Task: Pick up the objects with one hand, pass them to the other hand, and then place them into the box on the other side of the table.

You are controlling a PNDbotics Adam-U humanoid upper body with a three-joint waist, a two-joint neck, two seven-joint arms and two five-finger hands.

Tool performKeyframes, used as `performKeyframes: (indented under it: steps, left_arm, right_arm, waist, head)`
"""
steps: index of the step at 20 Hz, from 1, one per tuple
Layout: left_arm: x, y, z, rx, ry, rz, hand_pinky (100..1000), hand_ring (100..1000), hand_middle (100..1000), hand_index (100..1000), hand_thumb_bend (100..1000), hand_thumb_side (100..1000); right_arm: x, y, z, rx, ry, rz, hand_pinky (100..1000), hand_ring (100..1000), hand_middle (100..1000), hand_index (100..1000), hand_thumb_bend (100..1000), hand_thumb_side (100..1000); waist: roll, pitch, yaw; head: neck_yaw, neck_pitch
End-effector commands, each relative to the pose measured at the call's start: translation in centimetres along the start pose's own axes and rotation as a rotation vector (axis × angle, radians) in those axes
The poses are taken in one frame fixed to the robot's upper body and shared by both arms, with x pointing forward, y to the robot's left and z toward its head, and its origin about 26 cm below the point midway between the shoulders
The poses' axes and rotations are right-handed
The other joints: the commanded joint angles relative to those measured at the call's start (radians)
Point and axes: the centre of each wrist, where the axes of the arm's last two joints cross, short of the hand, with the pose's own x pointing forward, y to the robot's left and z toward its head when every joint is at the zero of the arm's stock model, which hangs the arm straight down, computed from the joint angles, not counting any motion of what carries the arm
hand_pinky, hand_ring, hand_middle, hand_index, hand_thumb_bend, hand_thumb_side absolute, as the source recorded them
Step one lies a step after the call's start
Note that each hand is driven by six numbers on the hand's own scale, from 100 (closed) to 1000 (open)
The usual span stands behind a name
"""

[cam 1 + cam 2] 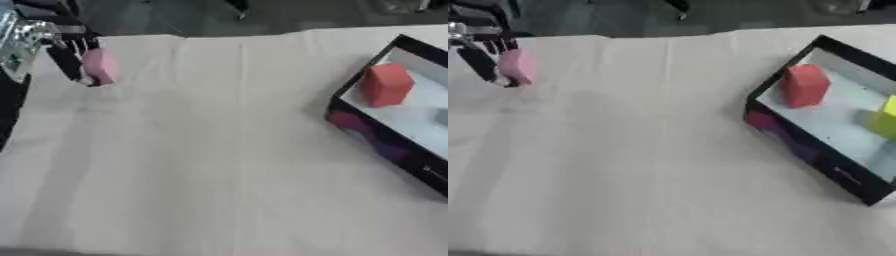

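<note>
- The left hand hung at the upper left of the view, its dark fingers curled around a pink block.
- The block sat pinched between the fingers, lifted well clear of the cloth.
- The box lay at the right side of the table, well apart from the block, with dark walls and a pale floor.
- A red block stood upright in the box's near-left corner; a yellow piece lay further to the right inside.
- The right hand showed in neither view.
- Judged from this, the pick looked done and the handover was the step in hand; the drop into the box was not yet done.
- To do it well, the left hand would carry the block toward the middle of the table and stop there, so the right hand could meet it.
- Much of the pink face pointed away from the fingers, which should give the right hand free surface to take.
- The left hand ought to let go only after the other hand had closed on the block; a slip over the cloth would mean a fresh pick.
- For the drop, the open floor between the red block and the yellow piece looked the safest spot.
</note>
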Motion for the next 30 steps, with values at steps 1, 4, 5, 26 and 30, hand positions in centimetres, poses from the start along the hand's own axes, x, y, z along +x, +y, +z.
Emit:
performKeyframes:
  steps: [1, 4, 5, 26, 30]
  left_arm:
    - [0.2, 1.9, 1.5, 0.111, -0.037, -0.012, 769, 684, 606, 551, 322, 100]
    - [1.4, 0.9, 1.6, 0.180, -0.104, 0.017, 747, 633, 607, 566, 296, 100]
    - [1.8, 0.3, 1.5, 0.199, -0.128, 0.034, 744, 627, 606, 567, 278, 100]
    - [10.1, -7.1, 3.7, 0.494, -0.400, 0.483, 714, 594, 589, 558, 100, 100]
    - [11.6, -8.4, 3.3, 0.513, -0.428, 0.524, 702, 591, 601, 575, 100, 100]
  right_arm:
    - [1.6, -1.0, -0.4, -0.010, -0.048, 0.018, 981, 1000, 905, 979, 100, 509]
    - [2.7, -0.7, -1.0, 0.005, -0.094, -0.004, 983, 1000, 922, 988, 100, 506]
    - [3.1, -0.6, -1.3, 0.010, -0.112, -0.008, 983, 1000, 930, 992, 100, 503]
    - [11.4, 8.4, -7.3, 0.352, -0.439, -0.032, 971, 1000, 993, 1000, 100, 335]
    - [12.3, 10.4, -8.5, 0.411, -0.474, -0.001, 972, 1000, 1000, 1000, 100, 272]
  waist:
    - [-0.021, -0.047, 0.008]
    - [-0.026, -0.055, 0.019]
    - [-0.026, -0.056, 0.022]
    - [-0.045, -0.084, 0.078]
    - [-0.048, -0.086, 0.087]
  head:
    - [-0.024, 0.002]
    - [-0.043, 0.001]
    - [-0.048, 0.000]
    - [-0.125, 0.044]
    - [-0.144, 0.045]
